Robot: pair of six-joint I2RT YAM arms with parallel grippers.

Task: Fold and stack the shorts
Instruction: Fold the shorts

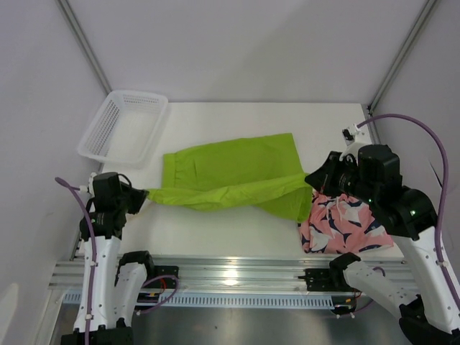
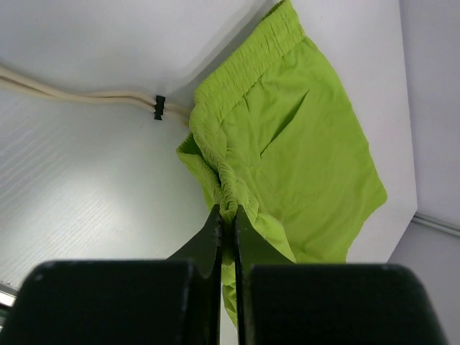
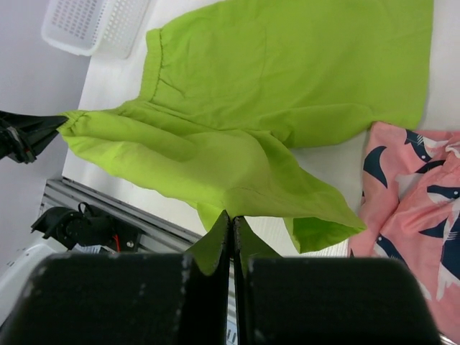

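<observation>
The lime green shorts lie across the middle of the table, their near edge lifted and stretched between both arms. My left gripper is shut on the gathered waistband at the left end. My right gripper is shut on the fabric's hem at the right end. The far half of the green shorts rests flat on the table. The pink shorts with navy-and-white print lie crumpled at the near right, partly under the right arm, and show in the right wrist view too, pink shorts.
A white mesh basket stands at the far left of the white table, apart from the shorts. The metal rail runs along the near edge. Grey enclosure walls stand left, right and behind.
</observation>
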